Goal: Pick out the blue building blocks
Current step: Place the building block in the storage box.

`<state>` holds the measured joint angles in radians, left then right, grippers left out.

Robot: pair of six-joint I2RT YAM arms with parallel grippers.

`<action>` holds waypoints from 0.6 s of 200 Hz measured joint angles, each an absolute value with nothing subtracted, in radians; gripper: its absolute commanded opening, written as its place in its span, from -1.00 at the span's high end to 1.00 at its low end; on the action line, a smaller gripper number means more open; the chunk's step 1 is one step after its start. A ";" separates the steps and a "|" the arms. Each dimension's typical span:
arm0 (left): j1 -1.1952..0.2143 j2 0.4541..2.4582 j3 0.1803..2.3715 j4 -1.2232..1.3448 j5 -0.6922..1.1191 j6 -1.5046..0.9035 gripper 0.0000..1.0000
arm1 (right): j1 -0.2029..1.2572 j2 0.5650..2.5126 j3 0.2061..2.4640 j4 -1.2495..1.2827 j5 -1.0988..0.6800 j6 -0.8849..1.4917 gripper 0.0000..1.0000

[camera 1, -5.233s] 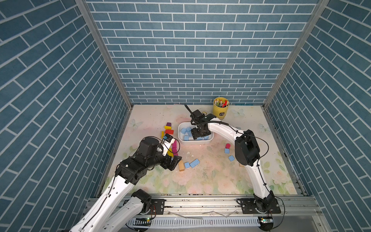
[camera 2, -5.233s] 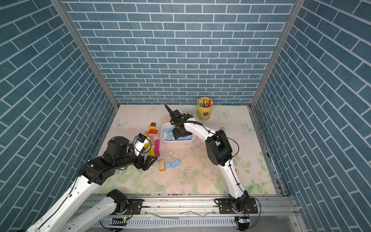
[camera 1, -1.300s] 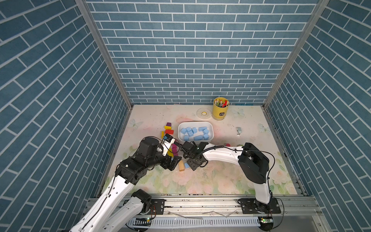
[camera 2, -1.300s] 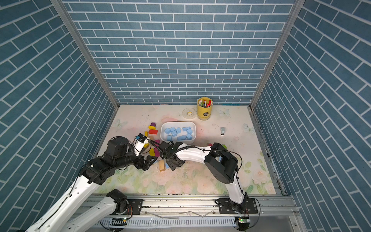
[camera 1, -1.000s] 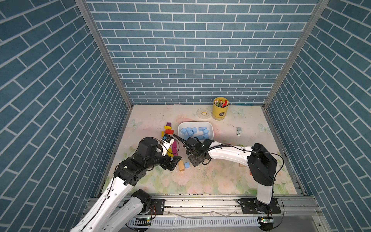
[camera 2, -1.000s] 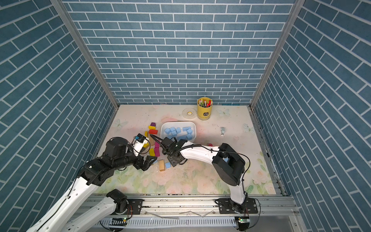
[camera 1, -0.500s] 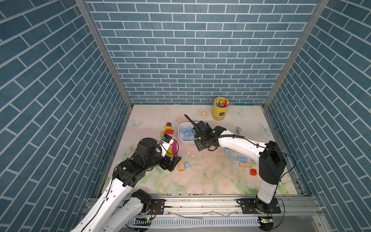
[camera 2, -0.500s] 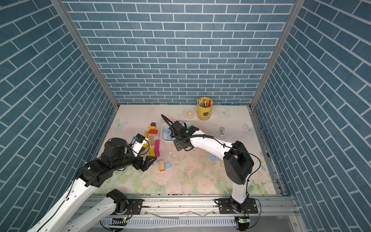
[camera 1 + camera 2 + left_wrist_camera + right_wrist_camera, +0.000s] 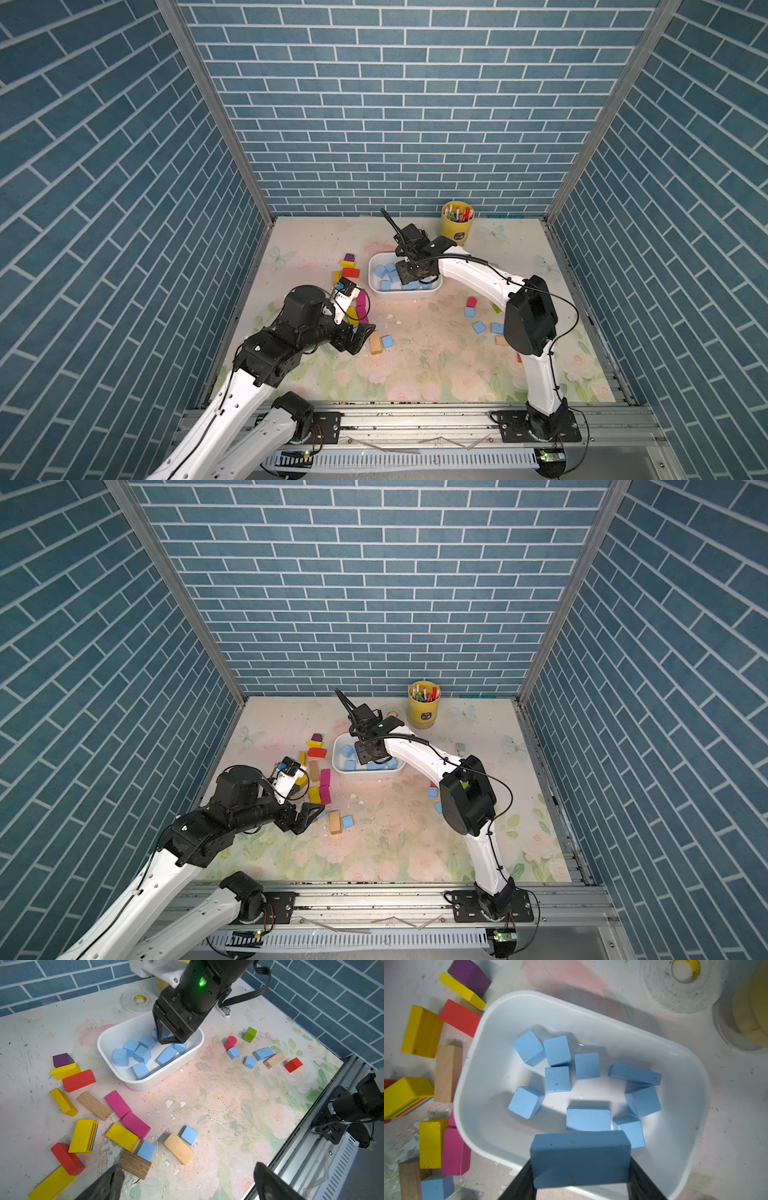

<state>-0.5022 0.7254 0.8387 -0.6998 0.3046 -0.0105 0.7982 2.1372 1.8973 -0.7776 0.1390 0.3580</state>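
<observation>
Since I go from my left side to my right, I start with my left pincer [image 9: 360, 333], which hangs wide open and empty, high over the mat. It is near two loose blue cubes [image 9: 189, 1135], one on each side of a tan block [image 9: 178, 1148]. Next comes the white tub [image 9: 685, 1130], where I count nine of the blue building blocks [image 9: 558, 1078] lying inside, some flat and some tipped. My right pincer [image 9: 170, 1037] is over that tub, and it squeezes a long blue brick [image 9: 580, 1158] by its two short ends, held flat. I think the job now is to let this brick go. In my wrist view the brick covers part of the rim, so I cannot be sure all of it is over the inside. I should slide a bit toward the middle first. Then I should go down low, so it cannot bounce out, and open slowly over a bare spot, not on a tipped cube. Further right, three more blue ones [image 9: 249, 1061] wait on the mat by a red peg [image 9: 230, 1042], well apart from the tub.
</observation>
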 measured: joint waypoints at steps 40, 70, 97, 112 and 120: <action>-0.502 0.725 0.837 -0.699 0.305 -0.010 -0.99 | 0.776 2.254 1.990 -0.806 0.129 0.358 0.26; -0.502 0.725 0.837 -0.699 0.305 -0.010 -0.99 | 0.762 2.314 2.033 -0.823 0.125 0.359 0.19; -0.502 0.725 0.837 -0.699 0.305 -0.010 -0.99 | 0.753 2.354 2.078 -0.845 0.125 0.360 -0.01; -0.502 0.725 0.837 -0.699 0.306 -0.010 -0.99 | 0.749 2.363 2.089 -0.850 0.124 0.361 -0.20; -0.502 0.725 0.837 -0.699 0.308 -0.010 -0.99 | 0.748 2.365 2.092 -0.854 0.122 0.362 -0.27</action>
<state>-0.5022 0.7254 0.8368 -0.6994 0.3077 -0.0105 0.7475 2.3646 2.0918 -0.8539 0.1223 0.3622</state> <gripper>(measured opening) 0.994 0.624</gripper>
